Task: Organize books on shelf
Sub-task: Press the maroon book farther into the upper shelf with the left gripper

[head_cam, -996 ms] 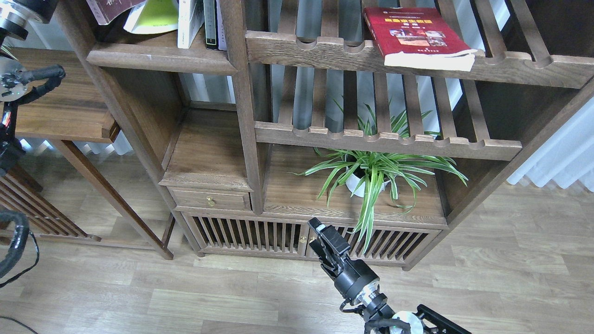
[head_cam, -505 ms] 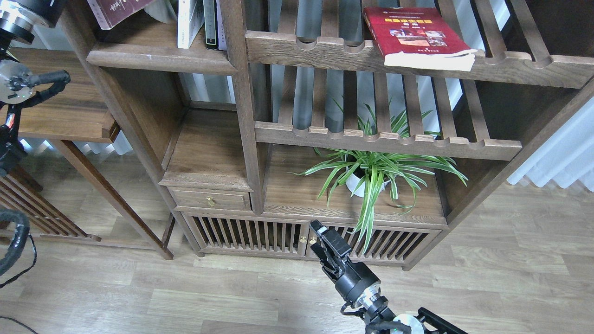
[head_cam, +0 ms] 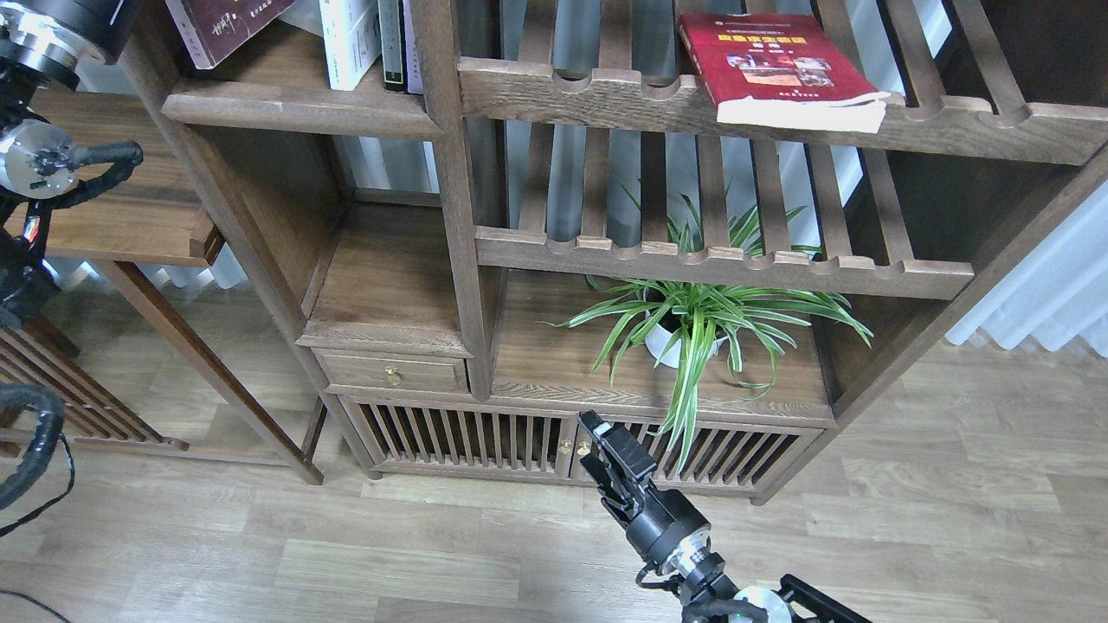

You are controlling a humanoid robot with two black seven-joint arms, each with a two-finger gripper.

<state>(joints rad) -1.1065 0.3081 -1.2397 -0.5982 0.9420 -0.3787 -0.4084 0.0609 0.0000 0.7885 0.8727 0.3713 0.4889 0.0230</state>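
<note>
A dark maroon book [head_cam: 227, 26] with white characters leans tilted at the top left, over the shelf [head_cam: 294, 99], a solid plank compartment. Its upper part is cut off by the frame's top edge. Thin white upright books [head_cam: 349, 43] and dark-spined ones [head_cam: 391, 43] stand to its right. A red book [head_cam: 770, 65] with a yellow title band lies flat on the slatted rack [head_cam: 606, 95], its white page edge overhanging the front rail. My left arm's wrist [head_cam: 52, 30] shows at the top left, but its gripper is beyond the frame. My right gripper [head_cam: 608, 437] hangs low before the cabinet doors, holding nothing.
A potted spider plant [head_cam: 692, 320] fills the lower middle compartment. A second slatted rack [head_cam: 718, 260] sits above it. A small drawer [head_cam: 394, 374] and slatted cabinet doors [head_cam: 467, 441] are below. A wooden side table [head_cam: 121, 208] stands at left, with wood floor in front.
The yellow-green book seen at the top a second ago is gone from view. The maroon book has shifted right and lower. My left arm moved slightly right. The right arm barely moved.
</note>
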